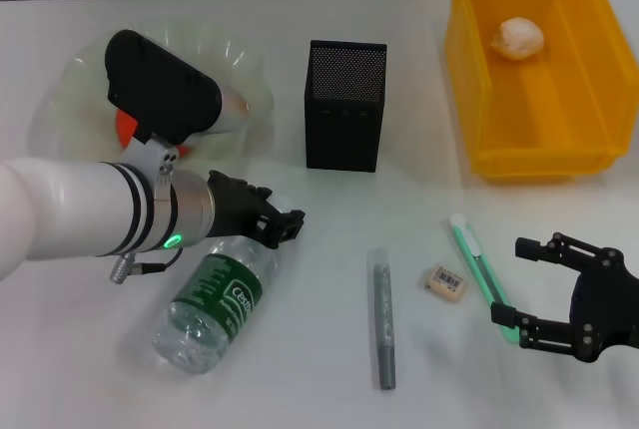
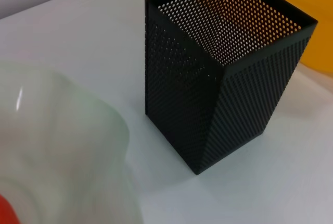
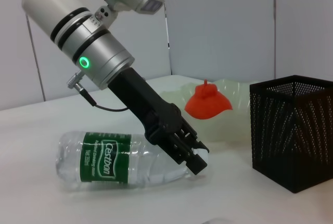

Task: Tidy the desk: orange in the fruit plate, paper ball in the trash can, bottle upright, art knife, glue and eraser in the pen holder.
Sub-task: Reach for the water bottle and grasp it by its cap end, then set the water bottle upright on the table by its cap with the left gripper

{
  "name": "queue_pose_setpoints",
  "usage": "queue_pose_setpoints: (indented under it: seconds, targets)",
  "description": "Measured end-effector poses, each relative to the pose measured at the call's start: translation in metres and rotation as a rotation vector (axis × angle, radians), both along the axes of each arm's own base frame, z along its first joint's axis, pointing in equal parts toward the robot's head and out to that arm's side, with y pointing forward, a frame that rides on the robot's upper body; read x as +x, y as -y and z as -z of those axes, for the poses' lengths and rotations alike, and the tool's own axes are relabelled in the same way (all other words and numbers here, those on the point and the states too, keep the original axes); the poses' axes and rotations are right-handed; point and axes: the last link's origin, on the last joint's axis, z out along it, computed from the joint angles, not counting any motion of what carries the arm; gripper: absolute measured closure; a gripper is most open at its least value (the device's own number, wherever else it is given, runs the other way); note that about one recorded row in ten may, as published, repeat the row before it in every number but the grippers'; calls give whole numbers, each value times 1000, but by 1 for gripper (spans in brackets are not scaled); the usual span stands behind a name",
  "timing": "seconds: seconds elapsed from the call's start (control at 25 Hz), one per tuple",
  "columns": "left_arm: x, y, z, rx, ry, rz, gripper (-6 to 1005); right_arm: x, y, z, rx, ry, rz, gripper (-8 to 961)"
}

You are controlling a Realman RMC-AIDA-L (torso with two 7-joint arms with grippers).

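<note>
Orange [image 3: 207, 101] in fruit plate [image 1: 240, 68].

"Cestbon" in white on the bottle's [image 3: 104, 160] dark-green label; barcode on the eraser [image 1: 444, 283].

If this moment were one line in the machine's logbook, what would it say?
left pincer: at neck of lying bottle | right pincer: open, beside art knife | orange: in fruit plate | paper ball: in trash can

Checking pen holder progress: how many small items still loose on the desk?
3: grey glue at centre front, eraser just right of it, green-white art knife beside the right tool. The holder's bottom isn't fully visible.
</note>
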Motion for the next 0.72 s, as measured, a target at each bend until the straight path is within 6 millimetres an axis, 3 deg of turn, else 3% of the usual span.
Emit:
queue_pose_setpoints:
  seconds: [0.32,0.72]
  targets:
    - [5,2,-1,-28,-27,26,534,1,1,1,-29,11,11,135]
    - [11,5,-6,-47,-63,50,534,1,1,2,-34,10,14,136]
